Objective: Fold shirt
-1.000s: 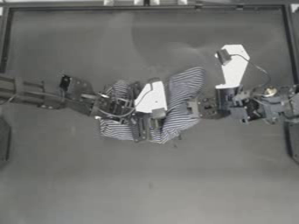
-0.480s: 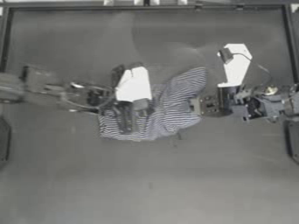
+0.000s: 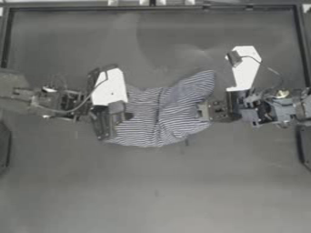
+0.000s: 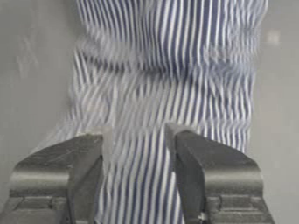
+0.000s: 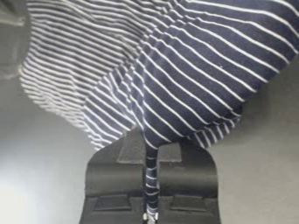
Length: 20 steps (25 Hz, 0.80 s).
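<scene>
- Dark grey and matte, the table (image 3: 152, 191) fills the top view, with a paler sheen across its near half and a thin dark rim (image 3: 152, 7) along its far edge and sides.
- The shirt (image 3: 163, 111) lies bunched near the table's middle, its navy-and-white stripes creased into folds; one lobe stretches up toward the far right, and the lower edge rounds off toward the near side.
- The left gripper (image 3: 104, 122) sits at the shirt's left edge. In the left wrist view its jaws stand apart, with striped cloth (image 4: 169, 87) running between and beyond them, nothing pinched.
- The right gripper (image 3: 209, 111) meets the shirt's right edge. The right wrist view shows its jaws clenched together on a narrow pleat of the fabric (image 5: 175, 78), which fans out wide just past the tips.
- Bare table surface shows on both sides of the cloth in each wrist view, smooth and grey.
- The room beyond the table's rim cannot be made out.
</scene>
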Each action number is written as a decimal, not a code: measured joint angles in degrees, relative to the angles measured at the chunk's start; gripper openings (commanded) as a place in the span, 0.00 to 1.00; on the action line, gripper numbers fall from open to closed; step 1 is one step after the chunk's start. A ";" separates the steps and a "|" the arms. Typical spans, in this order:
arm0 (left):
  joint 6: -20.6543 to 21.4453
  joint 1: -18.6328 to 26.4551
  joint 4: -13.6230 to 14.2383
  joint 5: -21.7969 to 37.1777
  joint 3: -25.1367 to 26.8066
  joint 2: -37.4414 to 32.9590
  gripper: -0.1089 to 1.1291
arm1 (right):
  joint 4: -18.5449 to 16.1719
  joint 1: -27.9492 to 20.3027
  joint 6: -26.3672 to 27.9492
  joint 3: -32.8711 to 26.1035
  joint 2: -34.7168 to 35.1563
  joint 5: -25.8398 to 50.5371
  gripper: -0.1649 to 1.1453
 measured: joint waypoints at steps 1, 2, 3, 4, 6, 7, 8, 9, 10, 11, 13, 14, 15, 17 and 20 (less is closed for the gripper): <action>0.00 -0.09 -0.44 -0.53 0.97 0.00 0.72 | 0.53 0.00 -0.44 0.00 0.00 0.18 0.18; -0.09 -0.18 -0.79 -1.14 1.85 0.00 0.72 | 0.97 0.09 -0.88 0.00 0.00 0.35 0.18; -0.09 -0.09 -1.05 -1.93 2.64 0.00 0.72 | 1.49 0.09 -1.49 0.00 0.00 0.70 0.18; -0.09 -0.18 -1.32 -2.72 3.25 0.00 0.72 | 2.02 0.18 -2.02 0.00 0.00 1.05 0.18; -0.18 -0.18 -1.85 -4.66 4.48 0.53 0.72 | 2.90 0.53 -3.16 -0.09 0.00 2.02 0.18; -0.18 -0.18 -2.11 -5.54 4.83 1.05 0.72 | 3.52 0.79 -3.96 -0.26 -0.09 2.90 0.18; -0.26 -0.18 -2.37 -6.59 5.19 2.11 0.72 | 4.31 1.05 -4.83 -0.62 0.00 3.87 0.18; -0.18 -0.18 -2.55 -7.38 5.36 3.25 0.72 | 5.10 1.32 -5.63 -0.97 0.00 4.75 0.18; -0.26 -0.18 -2.64 -8.00 5.36 4.31 0.72 | 6.42 1.58 -6.94 -1.32 0.00 5.80 0.18; -0.26 -0.18 -2.72 -8.70 5.36 5.36 0.72 | 7.73 1.76 -8.44 -1.58 0.00 6.77 0.18; -0.26 -0.18 -2.64 -10.02 5.27 7.12 0.72 | 11.16 1.93 -12.04 -2.29 0.00 8.61 0.18; -0.26 -0.18 -2.72 -10.63 5.01 8.00 0.72 | 13.54 1.93 -14.68 -2.72 -0.09 9.84 0.18; -0.26 -0.18 -2.72 -11.16 4.75 8.88 0.72 | 15.56 1.93 -17.05 -3.16 0.00 10.99 0.18; -0.18 -0.09 -2.64 -11.95 4.22 9.93 0.72 | 19.34 1.93 -21.45 -4.48 0.00 13.54 0.18; 0.00 -0.09 -2.72 -13.89 2.55 12.04 0.72 | 23.47 1.76 -26.54 -6.59 0.00 17.93 0.18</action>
